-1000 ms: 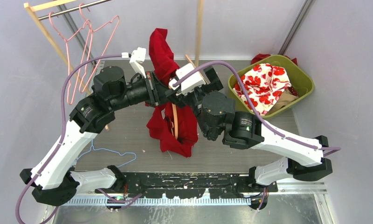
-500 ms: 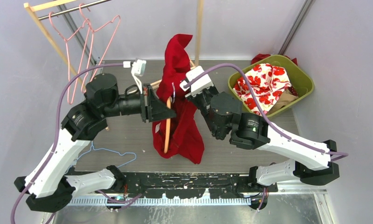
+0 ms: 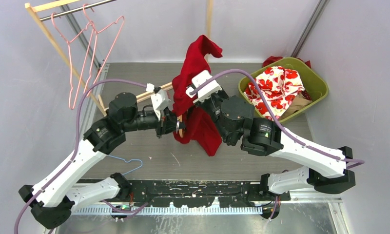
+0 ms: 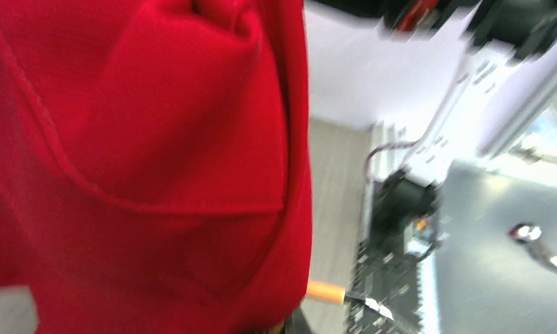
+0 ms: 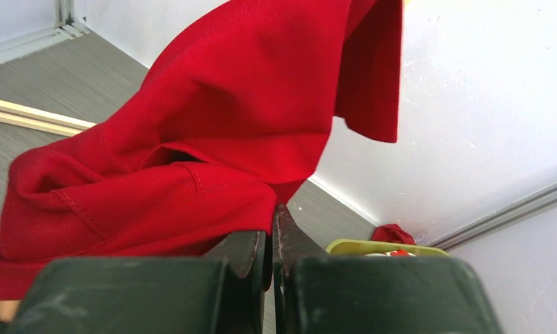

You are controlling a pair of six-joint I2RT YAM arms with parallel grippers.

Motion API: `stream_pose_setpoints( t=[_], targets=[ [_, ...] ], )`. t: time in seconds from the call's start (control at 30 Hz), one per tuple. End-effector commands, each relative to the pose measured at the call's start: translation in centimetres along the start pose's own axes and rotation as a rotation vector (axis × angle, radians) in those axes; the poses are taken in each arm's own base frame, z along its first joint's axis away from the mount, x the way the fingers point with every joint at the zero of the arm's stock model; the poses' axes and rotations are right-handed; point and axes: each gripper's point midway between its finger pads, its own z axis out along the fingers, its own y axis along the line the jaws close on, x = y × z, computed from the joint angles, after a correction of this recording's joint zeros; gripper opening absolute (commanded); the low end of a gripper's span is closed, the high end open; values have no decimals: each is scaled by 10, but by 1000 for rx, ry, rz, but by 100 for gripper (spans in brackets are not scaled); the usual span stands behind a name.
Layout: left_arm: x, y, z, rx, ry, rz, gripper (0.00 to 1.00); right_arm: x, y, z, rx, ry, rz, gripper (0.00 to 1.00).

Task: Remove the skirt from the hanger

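We start at the right gripper (image 5: 271,226). In its wrist view the two dark fingers stand pressed flat together. A fold of the red skirt (image 5: 213,139) meets their tips, so we read it as pinched on the cloth, though the bite itself is hidden under the fold. From there the skirt billows up and over, one corner cut off by the top of that view. In the overhead view the same fingers are buried behind fabric, and only the white wrist camera (image 3: 203,87) shows.

The left gripper (image 3: 172,125) sits just beyond the skirt on the side away from the green basket (image 3: 322,78). Its jaws are narrow at the neck of the hanger (image 4: 326,291), but we cannot make out the contact cleanly. Its own wrist view is blurred and almost filled with red cloth (the fabric swallows most of it). Just the dark tips of its fingers show at the bottom edge there, and only one orange end of the hanger pokes out below the hem.

The skirt is held up left of the basket, near it but not touching. It is partly draped round the hanger, with one end raised high and the other trailing toward the arm bases.

The basket holds a red-and-white floral cloth (image 3: 276,85), and something red behind its far rim is mostly hidden. Far left of the basket stands a wooden rack (image 3: 37,7), cut off by the frame.
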Motion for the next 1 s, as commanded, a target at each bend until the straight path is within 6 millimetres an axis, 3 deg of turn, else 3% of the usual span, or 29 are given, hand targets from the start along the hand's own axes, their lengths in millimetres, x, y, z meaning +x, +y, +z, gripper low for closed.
stream_pose_setpoints(
  t=[0.0,0.13,0.37,0.47,0.6,0.7,0.87,0.97],
  targets=[
    [-31,52,14,-194,-159,354,0,-39,-48,-7,118,-91,125,5],
    [-60,81,17,-328,-216,451,0,-38,-47,-5,117,-91,115,5],
    [-145,102,0,-541,-476,612,0,-24,-44,3,123,-71,132,5],
    [-159,116,18,-559,-485,673,0,-22,-39,8,114,-65,124,5],
    [-183,130,22,-632,-596,689,0,-24,-36,13,105,-63,114,5],
    [-185,141,35,-652,-633,697,0,-22,-39,14,111,-56,108,5],
    [-208,148,22,-760,-725,774,0,-14,-43,12,121,-41,107,5],
    [-229,130,14,-711,-768,818,0,-11,-48,12,130,-32,99,5]
  ],
)
